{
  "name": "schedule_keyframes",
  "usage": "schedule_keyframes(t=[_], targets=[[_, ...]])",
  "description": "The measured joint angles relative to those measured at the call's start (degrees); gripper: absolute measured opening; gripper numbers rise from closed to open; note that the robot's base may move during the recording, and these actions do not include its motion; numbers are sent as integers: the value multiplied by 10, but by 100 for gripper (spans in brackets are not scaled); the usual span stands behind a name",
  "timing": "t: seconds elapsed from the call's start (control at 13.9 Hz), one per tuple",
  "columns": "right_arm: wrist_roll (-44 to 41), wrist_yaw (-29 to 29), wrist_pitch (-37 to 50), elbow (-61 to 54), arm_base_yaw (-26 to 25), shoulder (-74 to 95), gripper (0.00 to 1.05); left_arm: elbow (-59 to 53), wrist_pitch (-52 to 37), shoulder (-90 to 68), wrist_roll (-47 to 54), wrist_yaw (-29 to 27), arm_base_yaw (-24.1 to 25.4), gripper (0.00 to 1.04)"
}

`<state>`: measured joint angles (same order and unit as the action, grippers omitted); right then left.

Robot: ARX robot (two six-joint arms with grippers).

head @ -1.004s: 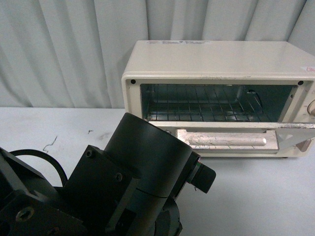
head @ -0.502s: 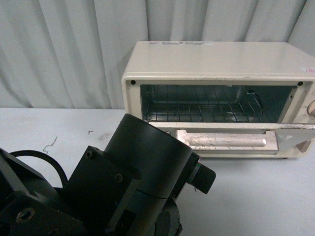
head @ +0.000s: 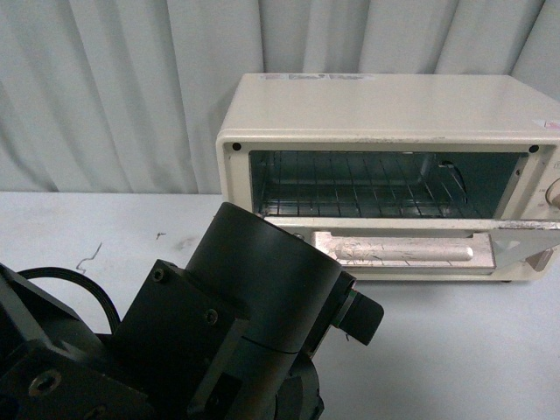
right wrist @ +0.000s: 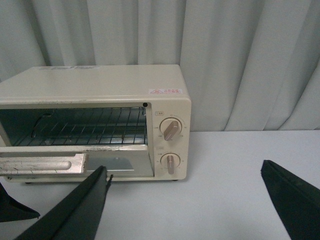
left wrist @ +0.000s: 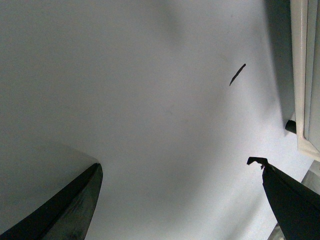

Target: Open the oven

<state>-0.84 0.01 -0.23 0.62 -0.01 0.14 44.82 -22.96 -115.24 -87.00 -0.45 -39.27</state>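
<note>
The cream-white oven [head: 385, 114] stands at the back right of the table. Its glass door [head: 516, 245] hangs down open, the silver handle [head: 402, 251] faces forward, and the wire rack [head: 350, 188] shows inside. In the right wrist view the oven [right wrist: 100, 87] lies ahead and to one side, with two beige knobs [right wrist: 171, 129]. My right gripper [right wrist: 185, 195] is open and empty over bare table, short of the oven. My left gripper [left wrist: 182, 200] is open and empty just above the table, beside the oven's edge [left wrist: 305, 75]. The left arm's black body [head: 219, 324] fills the lower left of the front view.
The white table [head: 455, 350] runs in front of the oven. A grey curtain [head: 114, 87] hangs behind it. A small dark mark [left wrist: 237, 74] lies on the table near the left gripper. A black cable [head: 61, 276] loops by the left arm.
</note>
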Motion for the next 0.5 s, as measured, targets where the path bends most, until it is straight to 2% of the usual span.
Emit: schedule_keyframes(t=[0.14, 0.43, 0.5], targets=[[0, 0, 0, 0, 0, 0, 100, 0, 0, 0, 0, 0, 0, 98], [0, 0, 0, 0, 0, 0, 98, 0, 0, 0, 0, 0, 0, 98], [0, 0, 0, 0, 0, 0, 98, -15, -56, -4, 9, -34, -7, 98]])
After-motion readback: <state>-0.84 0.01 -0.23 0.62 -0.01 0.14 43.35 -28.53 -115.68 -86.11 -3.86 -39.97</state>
